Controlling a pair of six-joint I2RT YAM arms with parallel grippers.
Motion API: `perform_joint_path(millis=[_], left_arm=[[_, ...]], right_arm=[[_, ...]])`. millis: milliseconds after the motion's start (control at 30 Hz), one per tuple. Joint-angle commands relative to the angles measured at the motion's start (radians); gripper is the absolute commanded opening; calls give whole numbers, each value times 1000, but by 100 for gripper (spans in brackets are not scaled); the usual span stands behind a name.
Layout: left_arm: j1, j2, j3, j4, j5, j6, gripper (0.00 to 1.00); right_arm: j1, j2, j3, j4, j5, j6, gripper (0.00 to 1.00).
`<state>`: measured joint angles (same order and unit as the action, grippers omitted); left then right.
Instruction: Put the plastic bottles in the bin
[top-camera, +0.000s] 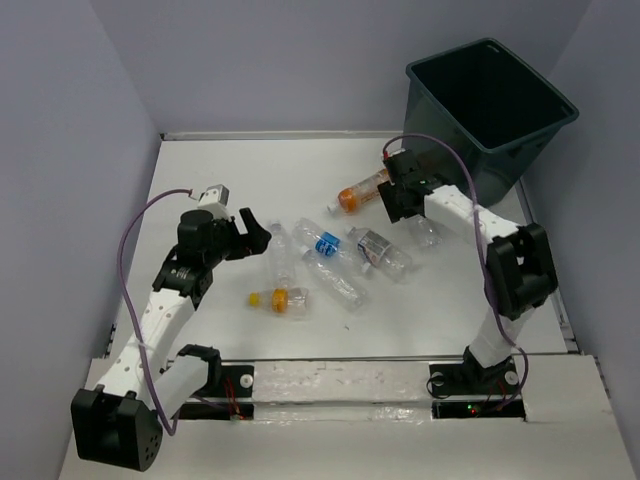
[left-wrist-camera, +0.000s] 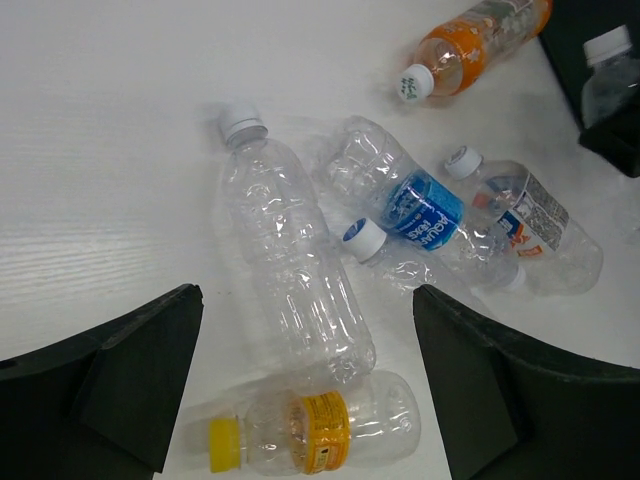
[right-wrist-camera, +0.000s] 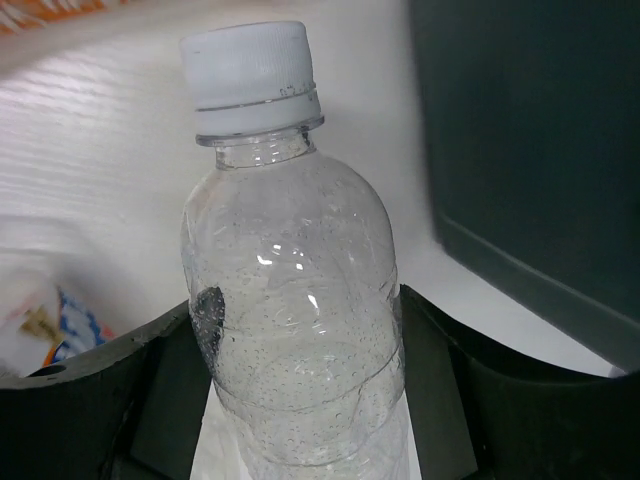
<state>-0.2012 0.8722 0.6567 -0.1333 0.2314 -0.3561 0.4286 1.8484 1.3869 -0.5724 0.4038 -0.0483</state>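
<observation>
the left arm (top-camera: 152, 318) and right arm (top-camera: 452, 208) have white links, black joints and bases, each with a looping purple cable (top-camera: 127, 250).

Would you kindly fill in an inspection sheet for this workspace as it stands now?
Surface: white table, no spills seen.
Job's things: bin at far right corner, no bottle seen inside; loose plastic bottles lying mid-table, including an orange bottle.
Clutter: nothing seen.
Grippers: left claw open beside the pile; right claw shut on a clear bottle beside the bin.
Cables: purple cable along each arm.
Surroundings: plain walls on three sides.
</observation>
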Motion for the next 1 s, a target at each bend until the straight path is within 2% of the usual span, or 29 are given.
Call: perform_joint_path(millis=[0, 200, 267, 333, 433, 500, 567, 667, 800, 833, 867, 933, 967], left_arm=[[-13, 51, 50, 8, 6, 9, 95], [-53, 158, 64, 8, 6, -6, 96], [-70, 189, 76, 12, 3, -18, 96], [-90, 235, 84, 12, -4, -23, 97], [-102, 283, 96, 9, -20, -24, 98], [-104, 309, 104, 6, -27, -24, 99], [-107, 324, 110, 4, -33, -23, 99], [-119, 370, 130, -15, -53, -14, 99], [-124, 425, 144, -22, -56, -10, 99], [-127, 439, 152, -23, -55, -12, 99], [-127, 439, 152, -23, -55, -14, 99], [-139, 459, 170, -26, -63, -18, 99], [-156, 476, 185, -29, -73, -20, 99]], right_arm=[[61, -221, 14, 40, 64, 10, 52], [96, -443, 141, 86, -143, 28, 49], [96, -474, 207, 135, -152, 27, 48], [96, -468, 341, 150, -139, 12, 48], [96, -405, 467, 252, -19, -79, 48], [73, -315, 619, 319, 91, -169, 48], [8, -261, 728, 409, 96, -212, 47], [-112, -178, 809, 489, 75, -184, 47], [-249, -111, 818, 505, 56, -124, 47], [-289, -101, 787, 514, 52, -104, 50], [-289, -101, 787, 516, 52, -104, 56], [-303, -104, 744, 514, 53, -114, 81], [-303, -109, 741, 491, 64, -130, 99]])
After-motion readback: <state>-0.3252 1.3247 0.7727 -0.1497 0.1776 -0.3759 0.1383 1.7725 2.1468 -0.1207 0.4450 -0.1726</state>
